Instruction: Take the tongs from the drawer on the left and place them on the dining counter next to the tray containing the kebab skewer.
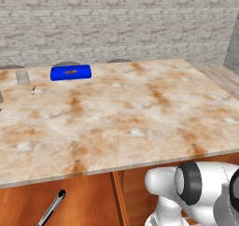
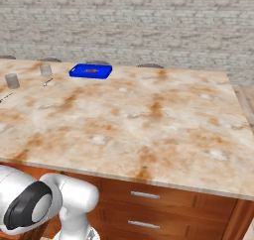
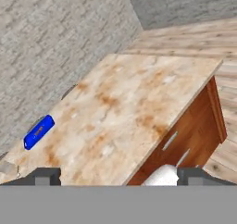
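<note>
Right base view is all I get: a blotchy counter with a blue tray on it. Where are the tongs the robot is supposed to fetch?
Observer: The left base view has them. The tongs lie in the open drawer, just below the near edge of the counter.
Operator: Has the pincer got hold of them?
Observer: No. In the hand view the pincer is open with nothing between its tips. It looks down over the counter towards the tray.
</note>
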Available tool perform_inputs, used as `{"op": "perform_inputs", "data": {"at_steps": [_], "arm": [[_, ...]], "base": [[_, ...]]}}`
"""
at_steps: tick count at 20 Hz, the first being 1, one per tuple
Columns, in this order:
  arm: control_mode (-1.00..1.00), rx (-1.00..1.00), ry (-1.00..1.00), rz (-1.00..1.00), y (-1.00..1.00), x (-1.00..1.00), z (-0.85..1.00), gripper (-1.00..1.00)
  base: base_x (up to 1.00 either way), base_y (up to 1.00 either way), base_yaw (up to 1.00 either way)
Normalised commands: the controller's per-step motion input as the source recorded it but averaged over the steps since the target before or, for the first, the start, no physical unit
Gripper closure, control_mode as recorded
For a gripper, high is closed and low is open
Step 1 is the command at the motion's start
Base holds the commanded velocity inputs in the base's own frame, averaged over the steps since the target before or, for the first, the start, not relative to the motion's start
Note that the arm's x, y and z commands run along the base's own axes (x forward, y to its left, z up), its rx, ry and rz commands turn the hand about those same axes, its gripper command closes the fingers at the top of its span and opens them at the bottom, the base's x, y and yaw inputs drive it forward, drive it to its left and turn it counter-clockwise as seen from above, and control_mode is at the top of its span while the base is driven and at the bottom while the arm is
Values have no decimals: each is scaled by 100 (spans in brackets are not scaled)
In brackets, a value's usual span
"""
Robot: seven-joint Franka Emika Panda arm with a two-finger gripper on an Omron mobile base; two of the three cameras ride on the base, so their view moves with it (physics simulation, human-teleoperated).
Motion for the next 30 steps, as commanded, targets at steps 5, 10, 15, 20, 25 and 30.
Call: {"op": "perform_inputs", "data": {"at_steps": [5, 10, 15, 20, 25, 30], "arm": [[-100, 0, 39, 0, -5, 41, -9, -100], [-100, -1, 44, 1, 0, 38, -17, -100], [-100, -2, 39, 9, 0, 38, -34, -100], [-100, 0, 12, 17, 0, 42, -67, -100], [-100, 0, 0, 16, 0, 31, -35, -100], [-100, -2, -9, 16, 0, 3, -20, -100]], "base": [[0, 0, 0], [0, 0, 0], [0, 0, 0], [0, 0, 0], [0, 0, 0], [0, 0, 0]]}}
